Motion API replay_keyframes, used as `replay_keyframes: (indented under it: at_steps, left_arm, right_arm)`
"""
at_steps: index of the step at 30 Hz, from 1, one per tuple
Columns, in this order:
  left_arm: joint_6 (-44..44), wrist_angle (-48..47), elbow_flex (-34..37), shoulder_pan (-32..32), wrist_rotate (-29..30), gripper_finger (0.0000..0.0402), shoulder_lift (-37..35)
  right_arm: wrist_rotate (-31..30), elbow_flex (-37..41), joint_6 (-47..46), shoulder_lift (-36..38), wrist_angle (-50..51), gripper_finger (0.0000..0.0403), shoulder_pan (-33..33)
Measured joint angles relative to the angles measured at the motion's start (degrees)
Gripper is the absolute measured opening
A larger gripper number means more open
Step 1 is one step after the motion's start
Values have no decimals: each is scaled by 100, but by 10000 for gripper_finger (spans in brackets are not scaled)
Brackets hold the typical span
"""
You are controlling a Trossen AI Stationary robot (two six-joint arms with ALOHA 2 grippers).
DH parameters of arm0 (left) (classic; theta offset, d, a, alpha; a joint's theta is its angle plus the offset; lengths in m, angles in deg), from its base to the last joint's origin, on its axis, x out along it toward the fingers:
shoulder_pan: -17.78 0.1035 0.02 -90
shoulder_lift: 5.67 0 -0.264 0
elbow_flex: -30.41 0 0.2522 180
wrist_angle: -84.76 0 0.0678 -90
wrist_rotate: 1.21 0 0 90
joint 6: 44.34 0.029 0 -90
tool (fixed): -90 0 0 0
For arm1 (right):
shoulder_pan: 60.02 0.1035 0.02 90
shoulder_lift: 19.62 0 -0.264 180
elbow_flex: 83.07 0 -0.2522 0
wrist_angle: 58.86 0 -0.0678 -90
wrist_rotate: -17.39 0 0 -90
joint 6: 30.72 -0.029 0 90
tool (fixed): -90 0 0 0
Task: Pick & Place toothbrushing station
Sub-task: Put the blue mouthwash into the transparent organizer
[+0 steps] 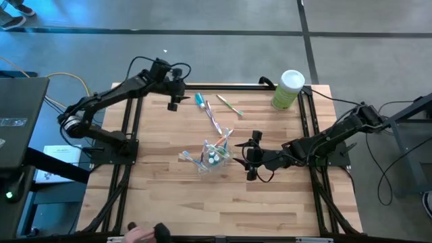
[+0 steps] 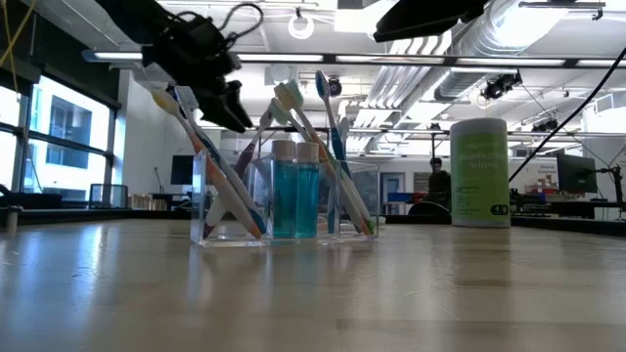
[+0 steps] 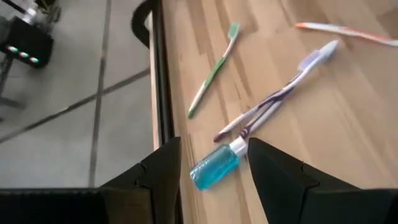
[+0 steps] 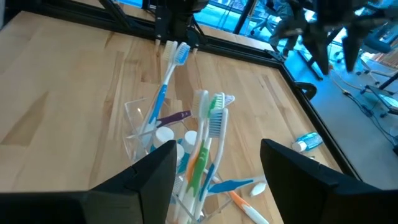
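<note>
My left claw [image 3: 214, 171] hovers open over the small mouthwash bottle; it sits near the desk [image 3: 348, 124] edge, and a nudge could roll it off.

The table [image 1: 169, 202] was pale wood with a smooth, faintly satin finish (grain lines showing lengthwise). On it the cup [image 2: 210, 196] was clear, glossy plastic. The toothbrushes [image 4: 208, 146] inside the cup looked like smooth coloured plastic, and the canister [image 2: 479, 171] beyond the cup had a matt green wrap.
</note>
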Motion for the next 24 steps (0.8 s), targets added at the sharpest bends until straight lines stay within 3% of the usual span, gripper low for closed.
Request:
replay_keyframes:
  at_steps: [12, 24]
  left_arm:
    - [599, -685, -1006, -357, 863, 179, 2116]
    - [1541, -645, -1361, -611, 939, 179, 2810]
  right_arm:
    - [842, 0, -2, 2, -5, 224, 2]
    - [997, 0, -1, 2, -7, 224, 2]
